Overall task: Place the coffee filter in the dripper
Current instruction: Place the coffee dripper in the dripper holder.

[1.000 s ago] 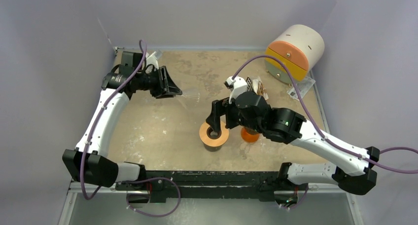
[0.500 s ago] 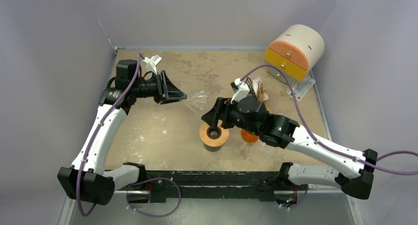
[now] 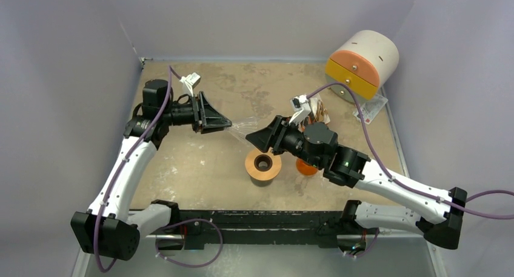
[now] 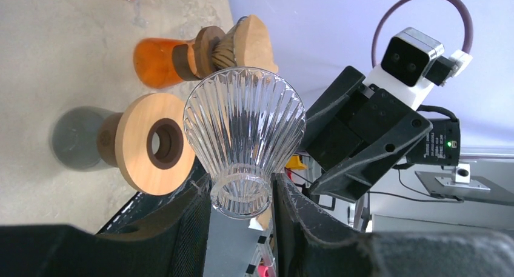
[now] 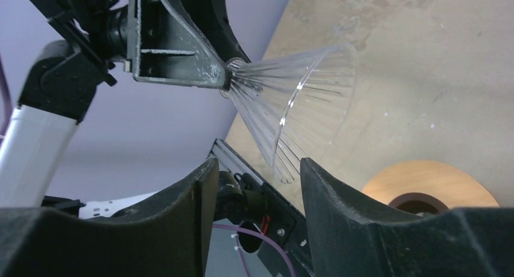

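I am gripping the clear dripper (image 4: 244, 125) by its narrow neck in my left gripper (image 4: 241, 189), holding it airborne just far-left of the wooden stand (image 3: 263, 163). My right gripper (image 5: 254, 174) is straddling its wide rim, jaws parted.

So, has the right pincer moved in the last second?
Yes, the right pincer has moved toward the glass dripper.

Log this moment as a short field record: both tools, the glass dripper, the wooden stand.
left tool: shut on the narrow neck of the glass dripper
glass dripper: in the air, tipped sideways, wide mouth toward the right tool
right tool: open, fingers either side of the dripper's rim; contact unclear
wooden stand: below them, nothing in its hole
coffee filter: not identifiable
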You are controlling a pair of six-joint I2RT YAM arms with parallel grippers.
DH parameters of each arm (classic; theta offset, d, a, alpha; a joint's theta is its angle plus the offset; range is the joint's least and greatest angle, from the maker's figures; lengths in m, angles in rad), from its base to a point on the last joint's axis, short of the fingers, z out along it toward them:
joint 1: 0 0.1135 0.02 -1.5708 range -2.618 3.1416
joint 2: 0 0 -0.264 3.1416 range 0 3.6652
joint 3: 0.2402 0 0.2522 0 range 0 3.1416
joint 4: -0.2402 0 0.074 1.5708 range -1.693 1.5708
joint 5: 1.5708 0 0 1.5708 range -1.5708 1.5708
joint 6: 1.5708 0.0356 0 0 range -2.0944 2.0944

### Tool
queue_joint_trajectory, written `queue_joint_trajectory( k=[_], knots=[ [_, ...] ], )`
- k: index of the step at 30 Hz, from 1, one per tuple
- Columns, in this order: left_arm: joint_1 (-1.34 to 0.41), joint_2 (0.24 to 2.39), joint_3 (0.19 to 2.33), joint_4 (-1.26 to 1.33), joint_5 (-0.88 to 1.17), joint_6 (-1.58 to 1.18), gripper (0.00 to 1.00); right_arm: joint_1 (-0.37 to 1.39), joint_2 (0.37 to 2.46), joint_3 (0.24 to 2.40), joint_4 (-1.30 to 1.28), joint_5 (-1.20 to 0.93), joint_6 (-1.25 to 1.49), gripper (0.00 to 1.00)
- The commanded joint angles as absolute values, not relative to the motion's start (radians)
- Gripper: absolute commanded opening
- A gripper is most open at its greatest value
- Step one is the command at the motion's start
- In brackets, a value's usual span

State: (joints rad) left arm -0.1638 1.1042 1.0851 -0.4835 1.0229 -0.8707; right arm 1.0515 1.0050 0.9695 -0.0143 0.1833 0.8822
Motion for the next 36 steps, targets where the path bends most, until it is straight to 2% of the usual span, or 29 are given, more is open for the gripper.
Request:
queue_joint_trajectory(
  k=[1, 5, 10, 25, 29, 33, 36],
  knots=[
    [-0.160, 1.069, 1.057, -0.363, 1.100, -0.942, 0.00, 1.046, 1.001, 0.961, 0.095, 0.164, 0.909, 0.53],
    [-0.160, 1.062, 1.039, -0.331, 1.119, -0.974, 0.00, 1.046, 0.993, 0.943, 0.133, 0.159, 0.914, 0.48],
    [-0.160, 1.053, 1.030, -0.315, 1.128, -0.992, 0.00, 1.046, 0.996, 0.941, 0.147, 0.147, 0.917, 0.34],
    [-0.160, 1.044, 0.981, -0.275, 1.140, -1.033, 0.00, 1.045, 1.003, 0.939, 0.167, 0.132, 0.919, 0.00],
    [-0.160, 1.039, 0.973, -0.280, 1.141, -1.037, 0.01, 1.046, 1.008, 0.943, 0.170, 0.128, 0.916, 0.00],
    [-0.160, 1.035, 0.983, -0.322, 1.135, -1.011, 0.23, 1.045, 0.999, 0.942, 0.164, 0.124, 0.892, 0.00],
    [-0.160, 1.028, 0.998, -0.368, 1.118, -0.985, 0.35, 1.046, 0.993, 0.965, 0.107, 0.133, 0.847, 0.00]
  ],
)
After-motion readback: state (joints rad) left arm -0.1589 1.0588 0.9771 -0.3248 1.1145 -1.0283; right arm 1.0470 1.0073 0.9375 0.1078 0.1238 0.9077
